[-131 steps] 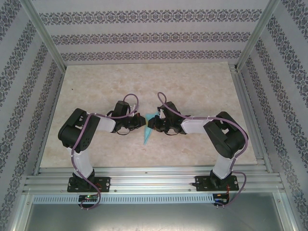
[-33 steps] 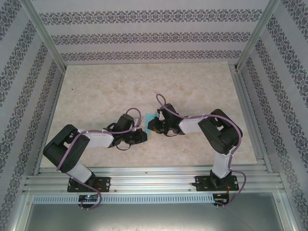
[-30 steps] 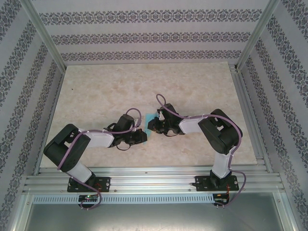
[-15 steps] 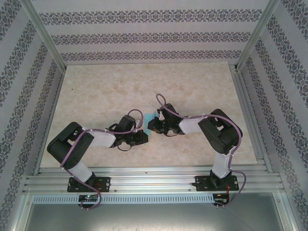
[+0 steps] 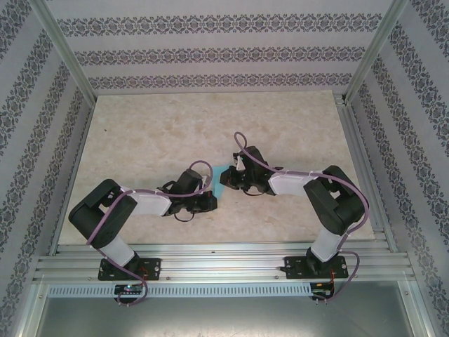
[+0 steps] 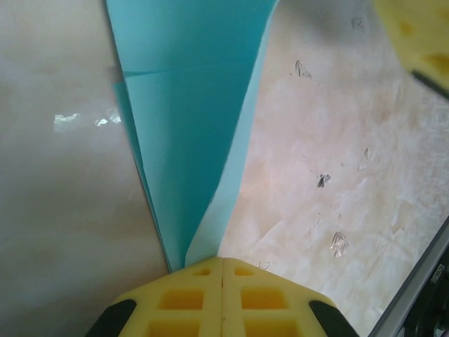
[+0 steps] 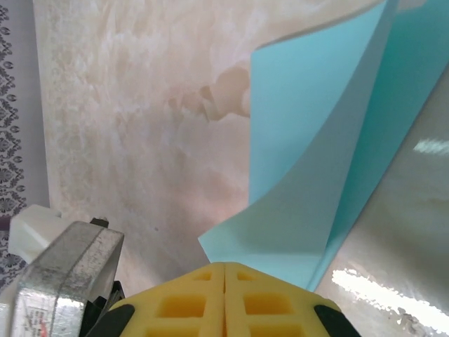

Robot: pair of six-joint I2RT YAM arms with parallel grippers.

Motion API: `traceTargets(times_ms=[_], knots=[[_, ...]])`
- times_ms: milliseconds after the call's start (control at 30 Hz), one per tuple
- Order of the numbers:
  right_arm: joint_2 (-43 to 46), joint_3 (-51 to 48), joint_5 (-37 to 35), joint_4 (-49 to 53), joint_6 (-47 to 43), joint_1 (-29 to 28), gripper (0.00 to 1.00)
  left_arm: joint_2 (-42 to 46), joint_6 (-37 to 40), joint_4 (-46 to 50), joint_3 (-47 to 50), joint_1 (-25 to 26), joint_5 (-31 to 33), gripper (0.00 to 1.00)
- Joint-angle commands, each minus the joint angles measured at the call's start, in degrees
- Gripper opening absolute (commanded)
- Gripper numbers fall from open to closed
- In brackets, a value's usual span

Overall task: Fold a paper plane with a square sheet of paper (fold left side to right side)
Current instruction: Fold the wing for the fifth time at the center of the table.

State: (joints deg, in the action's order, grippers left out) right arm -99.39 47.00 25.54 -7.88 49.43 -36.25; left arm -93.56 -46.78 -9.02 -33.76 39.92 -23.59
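Obs.: the light-blue paper (image 5: 223,173) lies at the centre of the overhead view, on the marbled tabletop (image 5: 140,133), between the two arm tips. It is no longer square. It is already creased into a narrow tapering wedge.

Left end effector (image 5: 209,201): yellow fingers clenched flat together. In its wrist view the left end effector (image 6: 222,263) sits at the bottom centre, and the wedge of paper (image 6: 189,105) narrows down the frame until its tip disappears at the fingertips. I cannot tell whether the tip is nipped or only pressed to the tabletop. Either way, my reading is that this arm anchors the pointed end so the sheet cannot slide.

Right end effector (image 5: 227,182): also clenched. In its wrist view the right end effector (image 7: 224,267) meets the lower edge of a flap of the paper (image 7: 316,175), which stands off the surface and curls up toward the upper right. The edge appears to be gripped, which would explain the lift.

Judgement: mid-fold. One side is held down and the other raised, so a layer can be carried across the lengthwise crease.

Risk: thin paper can buckle or tear if the arms pull apart.
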Motion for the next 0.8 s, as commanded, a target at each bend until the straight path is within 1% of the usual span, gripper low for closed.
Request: traceTargets(times_ms=[0, 133, 233, 367, 600, 767], knots=[[-1.11, -2.05, 0.44, -4.8, 2.53, -1.5, 0.07, -3.47, 1.42, 9.14, 1.31, 1.65, 3.2, 0.06], [-3.44, -1.48, 1.16, -6.75, 3.46, -2.25, 0.06, -4.08, 1.69, 9.7, 0.98, 1.83, 3.53, 0.06], [-4.77, -0.76, 0.62, -6.29, 3.05, -2.25, 0.06, -4.09, 1.69, 9.84, 0.94, 1.94, 3.72, 0.05], [-6.65, 0.7, -0.48, -3.96, 0.66, -1.91, 0.06, -4.19, 1.87, 10.24, 0.86, 2.0, 3.84, 0.05], [-10.06, 2.2, -1.7, -3.31, -2.44, -1.23, 0.07, -4.26, 1.92, 10.07, 1.61, 2.09, 3.6, 0.05], [-10.47, 3.86, -5.01, 0.9, -6.85, -0.18, 0.07, -3.65, 1.7, 9.85, 2.96, 2.09, 3.72, 0.04]])
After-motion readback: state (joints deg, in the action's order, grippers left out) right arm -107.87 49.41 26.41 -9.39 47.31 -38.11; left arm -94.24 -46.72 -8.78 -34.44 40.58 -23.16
